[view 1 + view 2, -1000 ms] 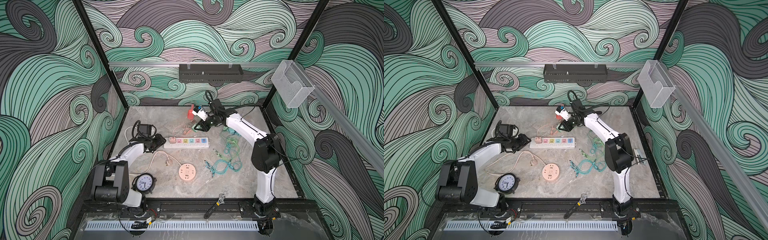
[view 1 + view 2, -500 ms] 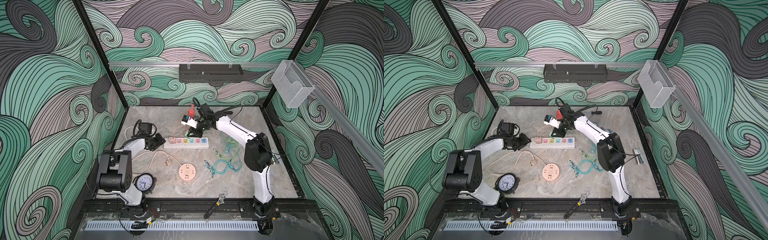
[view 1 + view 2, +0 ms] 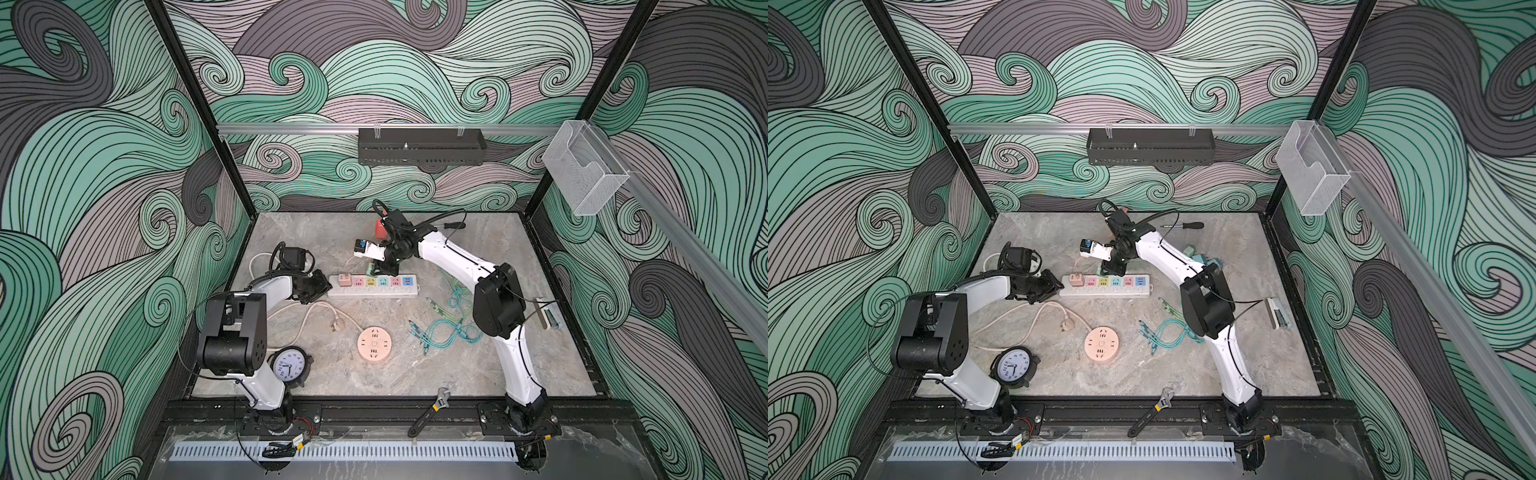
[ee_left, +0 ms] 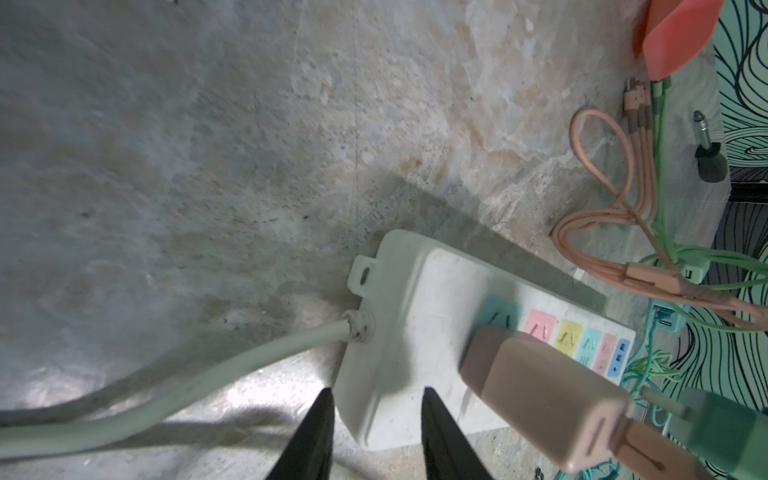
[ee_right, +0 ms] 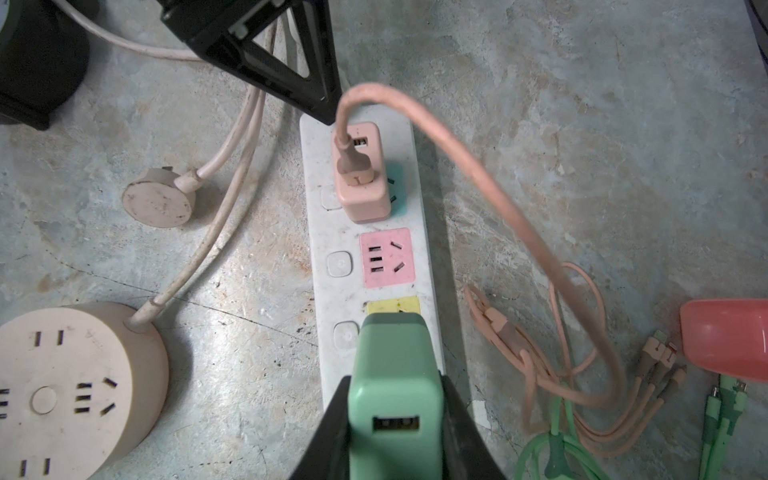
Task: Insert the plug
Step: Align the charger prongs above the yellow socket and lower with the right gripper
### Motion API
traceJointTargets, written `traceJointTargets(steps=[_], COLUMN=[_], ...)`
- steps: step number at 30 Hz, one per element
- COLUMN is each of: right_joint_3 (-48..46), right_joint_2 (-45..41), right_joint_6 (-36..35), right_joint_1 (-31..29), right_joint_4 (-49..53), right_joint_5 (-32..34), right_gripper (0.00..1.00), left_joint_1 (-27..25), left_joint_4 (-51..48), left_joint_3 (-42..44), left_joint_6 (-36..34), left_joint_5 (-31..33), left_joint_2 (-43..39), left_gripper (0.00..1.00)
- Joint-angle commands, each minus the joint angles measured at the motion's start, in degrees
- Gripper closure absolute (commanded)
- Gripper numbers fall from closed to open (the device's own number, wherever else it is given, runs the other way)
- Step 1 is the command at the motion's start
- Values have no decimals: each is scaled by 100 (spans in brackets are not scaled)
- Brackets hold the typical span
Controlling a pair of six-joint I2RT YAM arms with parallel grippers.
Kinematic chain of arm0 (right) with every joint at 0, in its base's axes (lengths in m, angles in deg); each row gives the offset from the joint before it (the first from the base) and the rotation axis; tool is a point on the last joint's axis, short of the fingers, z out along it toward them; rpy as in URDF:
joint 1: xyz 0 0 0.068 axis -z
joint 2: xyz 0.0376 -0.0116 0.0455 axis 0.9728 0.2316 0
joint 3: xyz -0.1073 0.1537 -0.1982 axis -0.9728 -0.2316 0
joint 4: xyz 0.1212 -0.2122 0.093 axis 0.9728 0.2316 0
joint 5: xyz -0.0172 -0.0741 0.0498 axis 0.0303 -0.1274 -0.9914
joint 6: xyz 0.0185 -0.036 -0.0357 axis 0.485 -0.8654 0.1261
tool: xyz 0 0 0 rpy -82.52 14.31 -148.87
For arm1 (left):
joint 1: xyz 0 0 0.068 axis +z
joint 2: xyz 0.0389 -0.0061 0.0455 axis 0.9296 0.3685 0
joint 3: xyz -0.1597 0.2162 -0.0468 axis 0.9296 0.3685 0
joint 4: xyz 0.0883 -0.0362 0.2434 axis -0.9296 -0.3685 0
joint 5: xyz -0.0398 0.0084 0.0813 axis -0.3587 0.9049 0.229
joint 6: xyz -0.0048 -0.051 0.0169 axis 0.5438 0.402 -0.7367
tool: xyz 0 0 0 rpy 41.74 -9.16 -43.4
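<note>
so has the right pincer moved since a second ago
Yes: in a top view the right pincer has come left and nearer, toward the white power strip, with the green charger now over it.

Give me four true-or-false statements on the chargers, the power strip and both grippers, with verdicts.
1. The right gripper is shut on the green charger. True.
2. The green charger is seated in the pink socket. False: it is held at the yellow socket; the pink one is empty.
3. A pink charger sits in the end socket of the power strip. True.
4. The left gripper holds the round socket hub. False: its open jaws stand at the strip's cord end; the hub lies apart.
</note>
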Motion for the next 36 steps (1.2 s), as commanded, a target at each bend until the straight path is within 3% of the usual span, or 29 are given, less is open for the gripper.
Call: traceJointTargets(steps=[1,20,36], right_joint_3=[133,493,449], right_joint_2=[109,495,613], right_joint_6=[-364,-724,-656], right_joint_1=[-79,-230,-266], right_joint_4=[277,425,439], right_joint_5=[105,620,475], right_gripper=[97,97,96], left_joint_1=[29,38,49], left_joint_4=[24,72,119], left_joint_3=[-64,57,56], left_joint_6=[-80,-165,-126], left_joint_5=[-83,82,36], left_joint_2=[118,164,134], left_gripper=[63,66,66])
